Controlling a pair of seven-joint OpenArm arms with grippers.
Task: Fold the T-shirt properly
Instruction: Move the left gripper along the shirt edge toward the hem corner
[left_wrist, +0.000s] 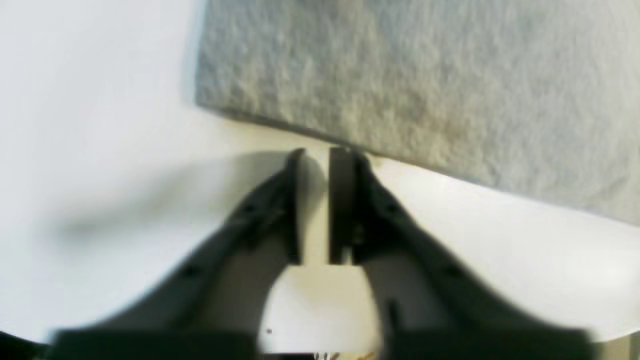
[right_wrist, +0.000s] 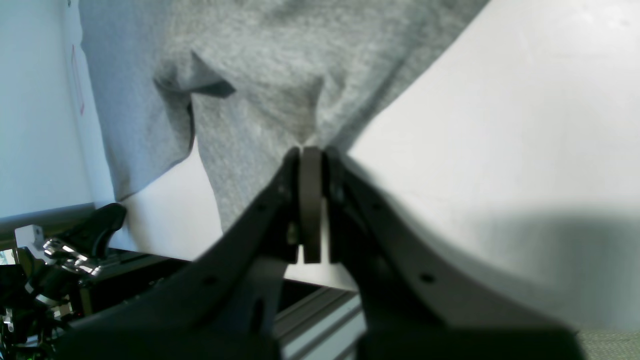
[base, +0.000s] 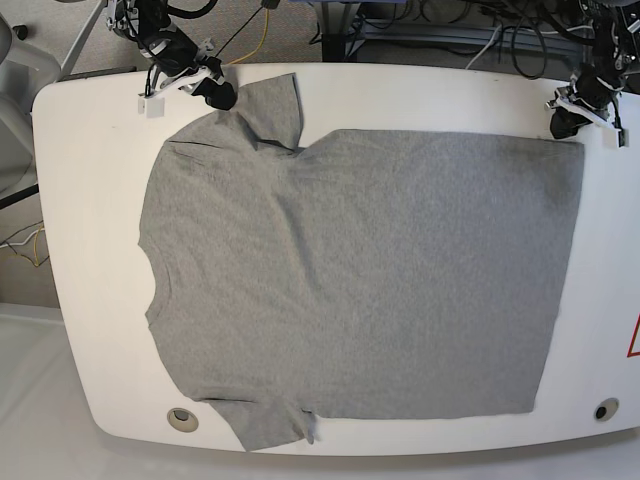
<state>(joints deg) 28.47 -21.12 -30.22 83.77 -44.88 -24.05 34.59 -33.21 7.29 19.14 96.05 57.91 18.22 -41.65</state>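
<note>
Left gripper (left_wrist: 320, 152) jaws slightly parted at T-shirt (left_wrist: 425, 80) edge.

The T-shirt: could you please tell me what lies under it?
The T-shirt lies flat on the white table, bare around its edges. Anything beneath the cloth is covered.

Robotics lab, by look of it. My bench: white rounded table (base: 80, 330) with cable grommet holes (base: 183, 419) near lower corners of base view, red warning sticker (base: 634, 338) at right edge. Bundles of loose cables (base: 520, 25) along top of frame, yellow lead (base: 262, 30) upper left, grey carpet (base: 60, 30) behind. Aluminium extrusion frame (right_wrist: 320, 320) visible bottom centre of right wrist view. My two arm mounts sit at upper corners of base view.
</note>
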